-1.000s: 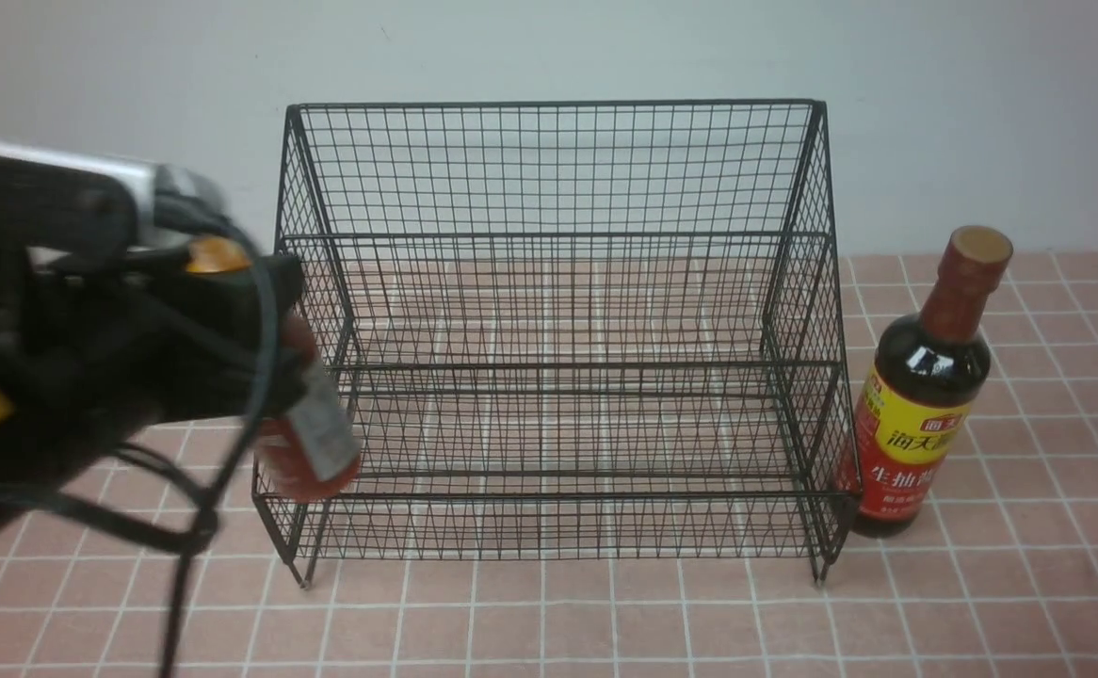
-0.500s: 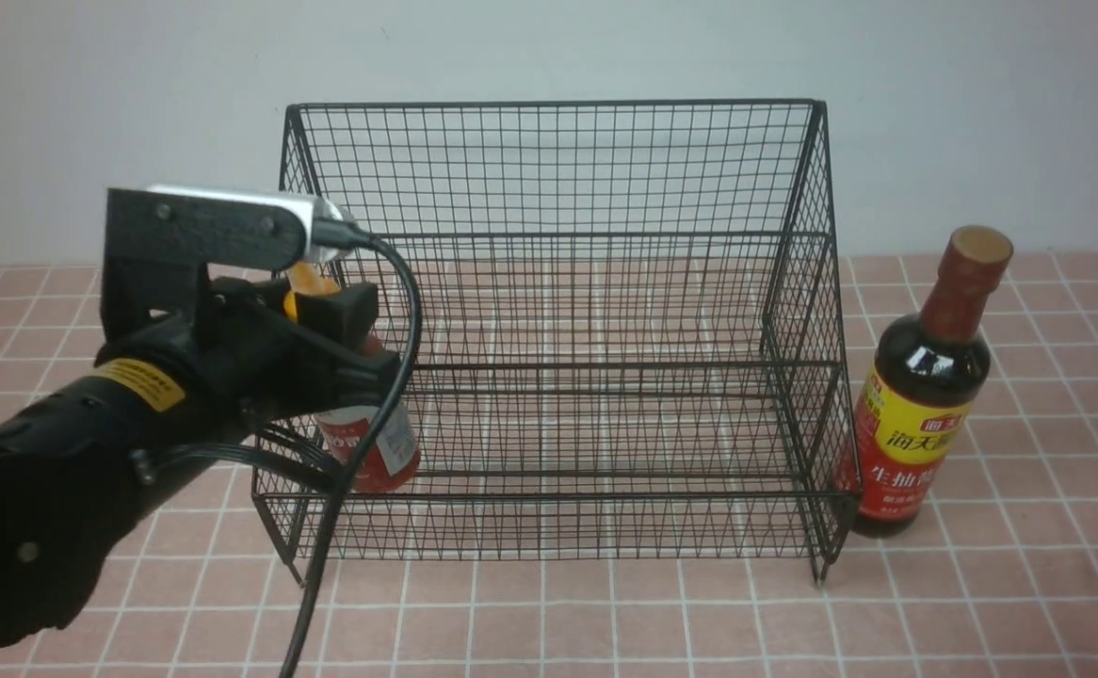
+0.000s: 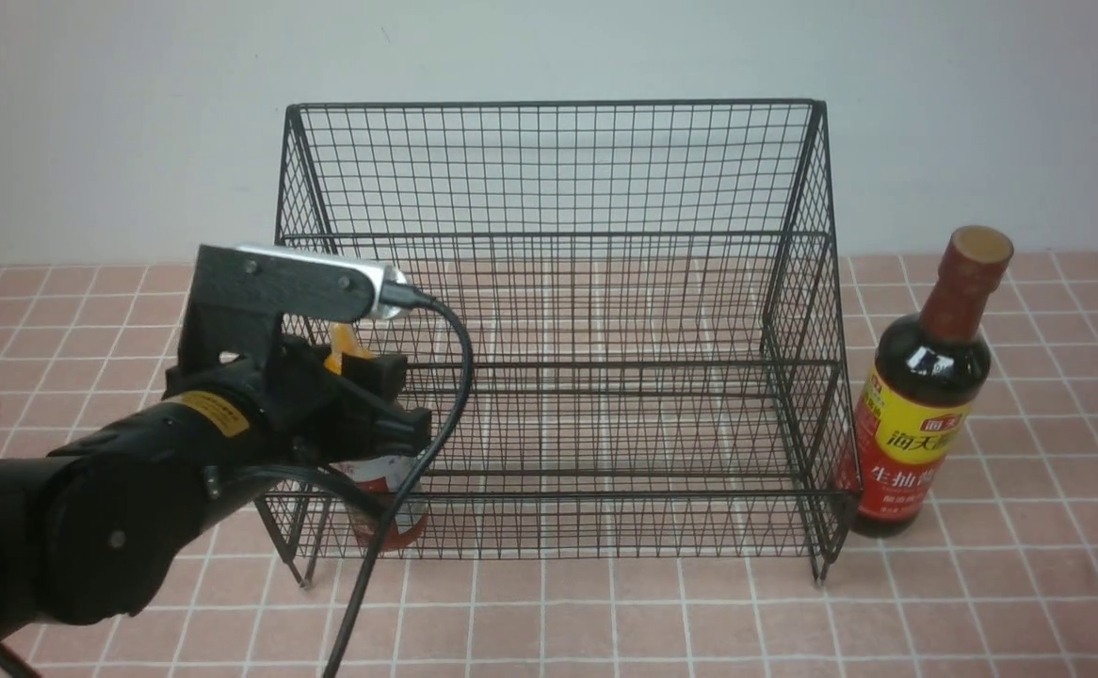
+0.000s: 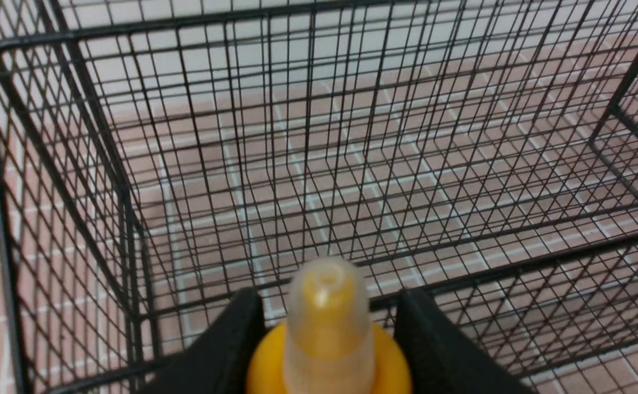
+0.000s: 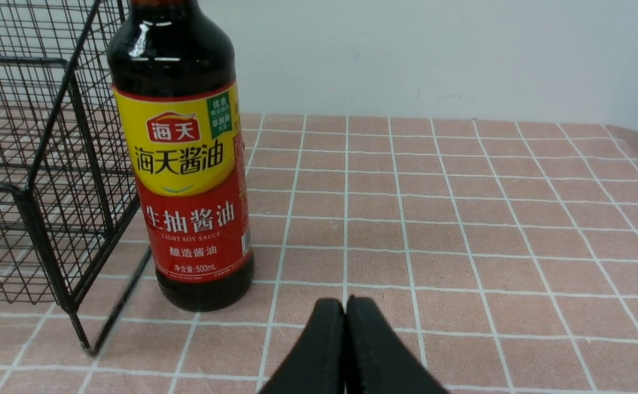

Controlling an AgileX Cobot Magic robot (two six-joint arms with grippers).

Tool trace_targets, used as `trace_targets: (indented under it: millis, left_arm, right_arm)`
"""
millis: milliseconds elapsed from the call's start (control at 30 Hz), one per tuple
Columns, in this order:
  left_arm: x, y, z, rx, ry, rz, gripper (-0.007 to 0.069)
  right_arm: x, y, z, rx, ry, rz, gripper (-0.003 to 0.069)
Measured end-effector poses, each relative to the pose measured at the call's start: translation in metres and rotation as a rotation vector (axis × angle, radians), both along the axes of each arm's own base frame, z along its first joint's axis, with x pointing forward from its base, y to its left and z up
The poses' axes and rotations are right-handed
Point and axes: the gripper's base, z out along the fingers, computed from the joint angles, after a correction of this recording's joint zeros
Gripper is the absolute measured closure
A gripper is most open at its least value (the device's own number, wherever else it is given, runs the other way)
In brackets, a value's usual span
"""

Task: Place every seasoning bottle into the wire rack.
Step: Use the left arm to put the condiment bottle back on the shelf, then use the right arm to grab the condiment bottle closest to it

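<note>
My left gripper (image 3: 375, 405) is shut on the red sauce bottle (image 3: 387, 508), holding it upright in the front lower tier of the black wire rack (image 3: 549, 169), near its left side. In the left wrist view the bottle's yellow nozzle cap (image 4: 327, 328) stands between my fingers (image 4: 237, 339), with the rack's mesh (image 4: 352, 137) behind. The dark soy-sauce bottle (image 3: 926, 386) stands on the tiled surface just outside the rack's right side; it also shows in the right wrist view (image 5: 182, 158). My right gripper (image 5: 345, 306) is shut and empty, low over the tiles beside that bottle.
The surface is pink tile with white grout (image 3: 1029, 584). A pale wall (image 3: 88, 122) stands close behind the rack. My left arm's cable (image 3: 436, 414) hangs in front of the rack's left front corner.
My left arm has carried the red sauce bottle rightward and down, from the rack's left side into its front lower tier. The soy-sauce bottle has not moved.
</note>
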Motion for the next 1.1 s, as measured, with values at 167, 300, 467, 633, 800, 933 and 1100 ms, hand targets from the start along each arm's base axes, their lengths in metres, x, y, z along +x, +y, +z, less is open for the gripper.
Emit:
trace_targets:
  millis: [167,300,467,633,800,933,1100]
  left_arm:
    - [-0.001,0.0,0.001,0.005,0.003,-0.006,0.0235]
    - [-0.008,0.001,0.01,0.042,-0.012,-0.045,0.0153]
    - [-0.029,0.006,0.042,0.056,-0.051,-0.115,0.0144]
    - [-0.073,0.019,0.086,0.006,-0.084,-0.193,0.0288]
    - [-0.119,0.036,0.114,-0.037,-0.151,-0.242,0.0526]
    - [-0.149,0.049,0.129,-0.068,-0.245,-0.257,0.062]
    - [-0.179,0.063,0.143,-0.107,-0.363,-0.259,0.0631]
  right_arm:
    - [0.0,0.0,0.0,0.0,0.0,0.0,0.067]
    - [0.0,0.0,0.0,0.0,0.0,0.0,0.067]
    - [0.0,0.0,0.0,0.0,0.0,0.0,0.067]
    - [0.0,0.0,0.0,0.0,0.0,0.0,0.067]
    - [0.0,0.0,0.0,0.0,0.0,0.0,0.067]
    - [0.0,0.0,0.0,0.0,0.0,0.0,0.067]
    - [0.0,0.0,0.0,0.0,0.0,0.0,0.067]
